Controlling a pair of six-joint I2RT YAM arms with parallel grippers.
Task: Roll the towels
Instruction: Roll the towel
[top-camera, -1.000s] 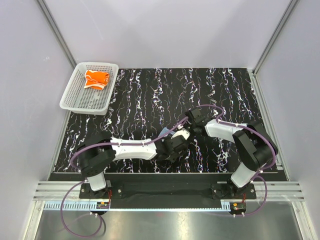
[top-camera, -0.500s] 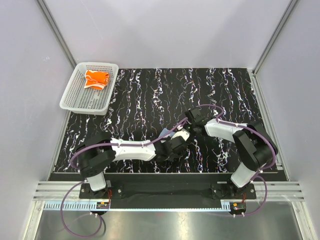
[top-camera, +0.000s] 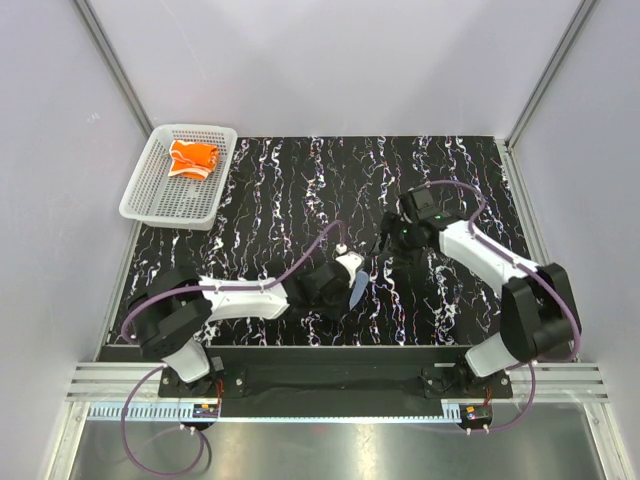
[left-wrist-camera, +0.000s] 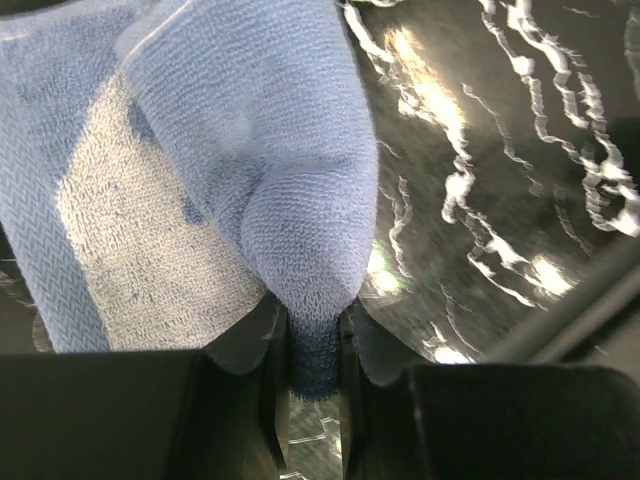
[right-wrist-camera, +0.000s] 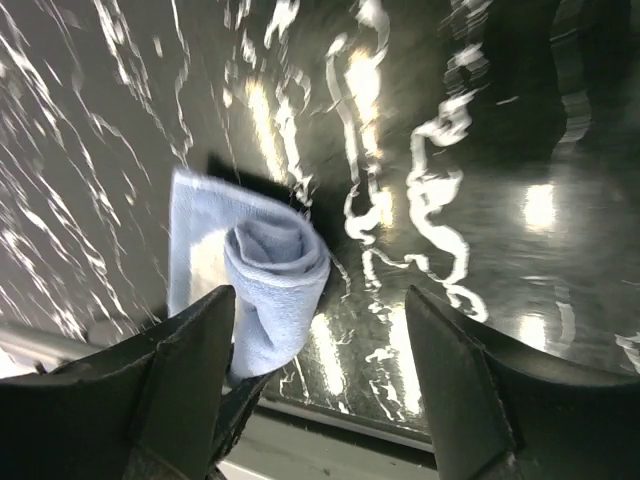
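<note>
Near the middle of the table (top-camera: 300, 190), the blue towel (left-wrist-camera: 290, 180) is clamped in the left gripper (left-wrist-camera: 315, 340), the right gripper (right-wrist-camera: 320, 300) is held at its 2 o'clock, fingers apart, and the orange towel (top-camera: 193, 157) is seen in the basket (top-camera: 150, 212) at 10 o'clock

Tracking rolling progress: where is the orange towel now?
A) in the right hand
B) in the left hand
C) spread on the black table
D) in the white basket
D: the orange towel lies inside the white basket, while the left hand pinches the blue towel.
</note>
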